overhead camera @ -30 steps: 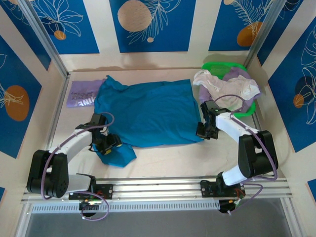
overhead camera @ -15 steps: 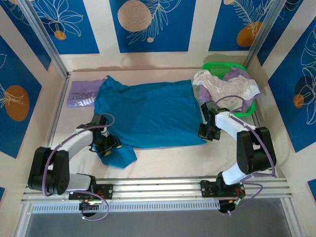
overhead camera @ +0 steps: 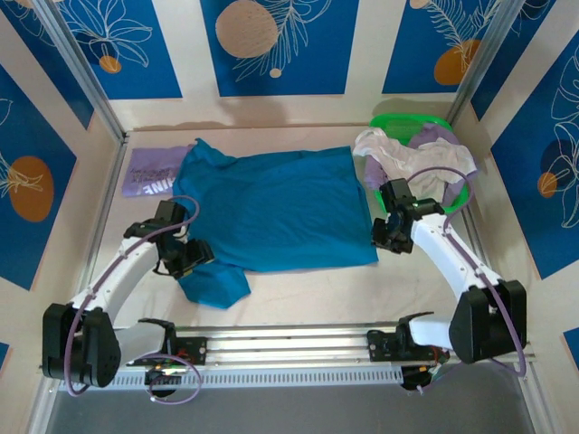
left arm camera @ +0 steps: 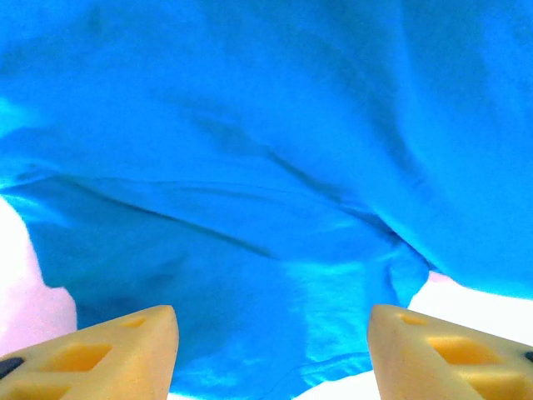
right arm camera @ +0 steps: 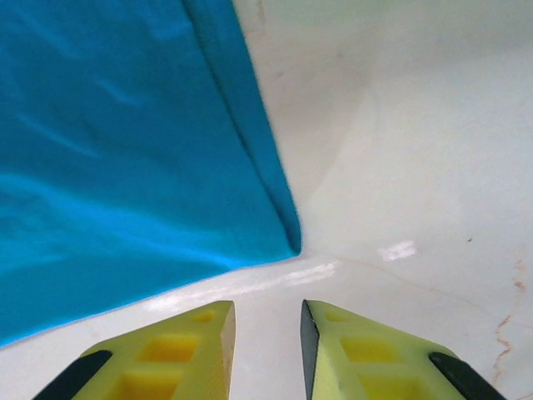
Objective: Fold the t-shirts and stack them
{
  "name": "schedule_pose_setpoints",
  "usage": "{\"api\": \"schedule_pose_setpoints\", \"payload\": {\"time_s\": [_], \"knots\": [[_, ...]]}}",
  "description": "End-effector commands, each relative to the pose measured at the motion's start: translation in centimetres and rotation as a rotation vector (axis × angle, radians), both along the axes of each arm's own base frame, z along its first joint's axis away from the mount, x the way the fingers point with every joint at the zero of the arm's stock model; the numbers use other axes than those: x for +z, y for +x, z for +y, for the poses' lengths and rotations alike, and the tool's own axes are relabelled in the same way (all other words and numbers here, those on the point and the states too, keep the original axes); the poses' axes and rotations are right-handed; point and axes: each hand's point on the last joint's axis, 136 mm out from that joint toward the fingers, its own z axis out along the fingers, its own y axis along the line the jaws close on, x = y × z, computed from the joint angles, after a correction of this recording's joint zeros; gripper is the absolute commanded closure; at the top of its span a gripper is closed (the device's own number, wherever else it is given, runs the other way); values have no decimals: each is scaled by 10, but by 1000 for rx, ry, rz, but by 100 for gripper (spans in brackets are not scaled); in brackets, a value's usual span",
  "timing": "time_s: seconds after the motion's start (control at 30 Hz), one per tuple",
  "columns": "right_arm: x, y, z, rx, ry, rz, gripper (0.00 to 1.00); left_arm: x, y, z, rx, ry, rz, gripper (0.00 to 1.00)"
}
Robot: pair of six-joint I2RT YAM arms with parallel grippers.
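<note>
Where the basket (overhead camera: 412,121) sits, crumpled tees (overhead camera: 418,159) overflow

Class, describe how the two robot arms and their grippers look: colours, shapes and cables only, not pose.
The left arm and right arm have white link shells, black joints and looping purple cables. The left gripper and right gripper are black-bodied, with yellow wedge-shaped fingers showing moulded recesses and dark pads.
</note>
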Motion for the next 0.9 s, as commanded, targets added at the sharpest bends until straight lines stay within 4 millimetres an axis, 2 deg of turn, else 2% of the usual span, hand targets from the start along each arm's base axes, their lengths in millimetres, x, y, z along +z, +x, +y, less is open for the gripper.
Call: {"api": "schedule_pose_setpoints", "payload": {"time_s": [0.0, 0.07, 0.17, 0.33, 0.4, 0.5, 0.6, 0.87], "knots": [[4, -12, 24, 6, 116, 34, 71, -8, -14, 12, 28, -5, 74, 38], [1, -14, 39, 17, 166, 45, 70, -11, -9, 21, 57, -15, 82, 38], [-10, -14, 51, 20, 189, 73, 70, -12, -1, 37, 91, -14, 91, 39], [-24, -9, 53, -11, 186, 84, 69, -16, 11, 56, 133, -22, 109, 41], [-28, -7, 57, -14, 199, 91, 69, -20, 10, 59, 127, -15, 133, 41], [-33, -4, 62, -18, 210, 107, 69, -29, 6, 76, 133, 76, 163, 45], [-39, -3, 62, -33, 210, 121, 69, -30, 12, 78, 144, 82, 153, 49], [-42, 2, 54, -59, 203, 115, 69, -50, 7, 84, 145, 106, 218, 56]]}}
